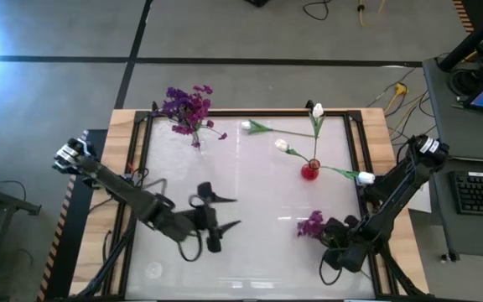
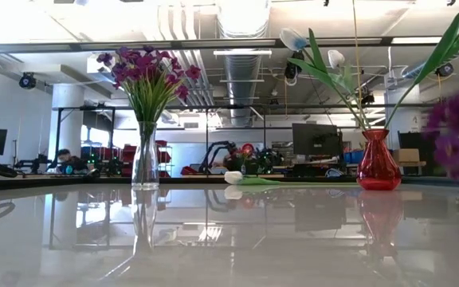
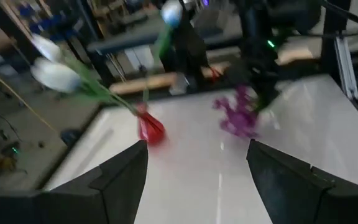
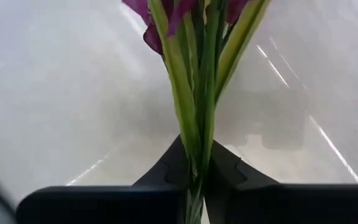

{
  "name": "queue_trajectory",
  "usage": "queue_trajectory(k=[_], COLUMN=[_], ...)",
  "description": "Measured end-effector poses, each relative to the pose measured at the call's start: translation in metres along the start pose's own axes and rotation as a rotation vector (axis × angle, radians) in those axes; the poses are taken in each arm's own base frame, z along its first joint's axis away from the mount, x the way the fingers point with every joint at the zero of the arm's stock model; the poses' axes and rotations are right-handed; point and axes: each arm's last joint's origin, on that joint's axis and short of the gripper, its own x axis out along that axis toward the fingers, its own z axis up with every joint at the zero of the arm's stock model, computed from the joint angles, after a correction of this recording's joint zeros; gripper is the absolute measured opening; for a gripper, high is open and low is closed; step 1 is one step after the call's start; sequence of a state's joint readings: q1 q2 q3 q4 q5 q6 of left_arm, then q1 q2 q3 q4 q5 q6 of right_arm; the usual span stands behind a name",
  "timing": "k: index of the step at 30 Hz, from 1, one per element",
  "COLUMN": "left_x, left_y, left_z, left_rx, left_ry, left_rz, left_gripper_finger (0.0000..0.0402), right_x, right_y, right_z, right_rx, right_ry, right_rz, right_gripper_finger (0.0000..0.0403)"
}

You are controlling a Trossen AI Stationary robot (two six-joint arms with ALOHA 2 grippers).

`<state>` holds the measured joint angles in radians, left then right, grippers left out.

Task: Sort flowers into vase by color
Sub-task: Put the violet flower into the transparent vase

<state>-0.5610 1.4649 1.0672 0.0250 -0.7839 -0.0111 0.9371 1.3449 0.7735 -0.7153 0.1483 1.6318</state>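
No text, label, brand, number or sign can be read in any view. The monitors in the room behind the table are too small and dim to make out, and the vases, flowers, arms and table carry no visible writing.

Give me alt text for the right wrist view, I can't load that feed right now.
The right gripper is shut on the green stems of a purple flower bunch, which rise out of the fingers, with purple petals just showing at the frame's edge. Behind them lies only the glossy white table top.
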Motion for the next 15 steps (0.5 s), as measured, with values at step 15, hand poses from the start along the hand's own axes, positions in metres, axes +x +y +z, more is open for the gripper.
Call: queue_trajectory(k=[15], left_x=[-0.089], left_y=[0.100], left_z=[0.038], left_rx=[0.040], left_ry=[-0.081], left_rz=[0.180], left_gripper_finger=[0.0261], right_x=[-0.061], right_y=[0.070], right_z=[0.081], right_rx=[-0.413], right_ry=[-0.621], right_rz=[0.225], right_gripper_finger=[0.0022])
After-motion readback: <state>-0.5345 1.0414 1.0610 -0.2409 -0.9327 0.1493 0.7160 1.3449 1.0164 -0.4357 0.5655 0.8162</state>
